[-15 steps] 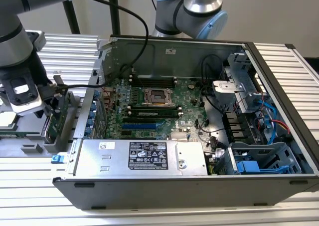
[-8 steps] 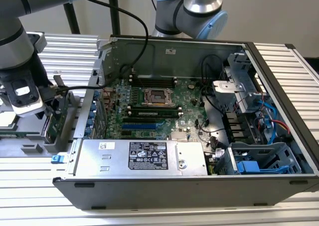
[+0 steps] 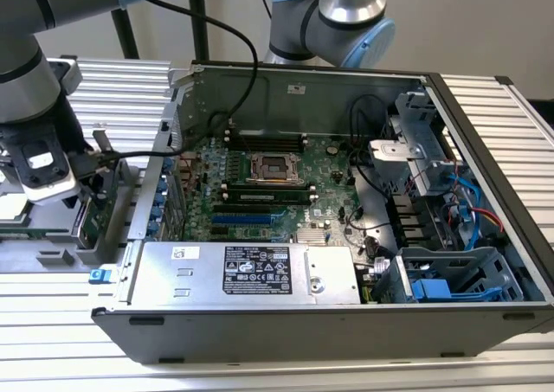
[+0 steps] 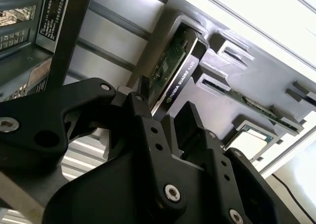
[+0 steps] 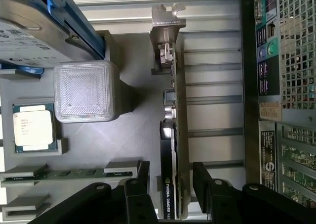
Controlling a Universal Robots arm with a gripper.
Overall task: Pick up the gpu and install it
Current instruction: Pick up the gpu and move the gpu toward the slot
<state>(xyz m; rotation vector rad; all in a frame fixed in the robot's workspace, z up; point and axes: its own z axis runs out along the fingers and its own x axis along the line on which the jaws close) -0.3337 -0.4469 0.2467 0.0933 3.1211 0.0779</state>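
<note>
— On the grey holder [image 5: 133, 130], outside the computer case [image 3: 485, 323], your gpu [image 5: 174, 135] stands on its long edge in a slot. Its silver bracket [image 5: 165, 19] is at the end away from the gripper. It is not yet lifted.

— And my fingers?

— Apart. In both wrist views your gripper [image 5: 172, 168] straddles the card's near end. One finger [image 5: 144, 179] is on the black shroud side and the other on the green board side. A little gap shows on each side, so nothing is clamped.

— How do I make this grip a good one?

— Centring matters most, I'd judge. The board-side finger looks closer to the card than the shroud-side one. If you close like that, the card may be shoved sideways in its slot. Even the gaps out before you squeeze, and keep the wrist square to the card so both pads land flat. Sit low enough to bear on the shroud and board faces, not just the top edge. Squeeze gently, because the board face probably carries small parts.

— Any neighbours to mind?

— The memory stick [image 5: 74, 173] lies near your shroud-side finger. The grey block [image 5: 86, 90] and the processor chip [image 5: 32, 127] sit further off on that side.
</note>
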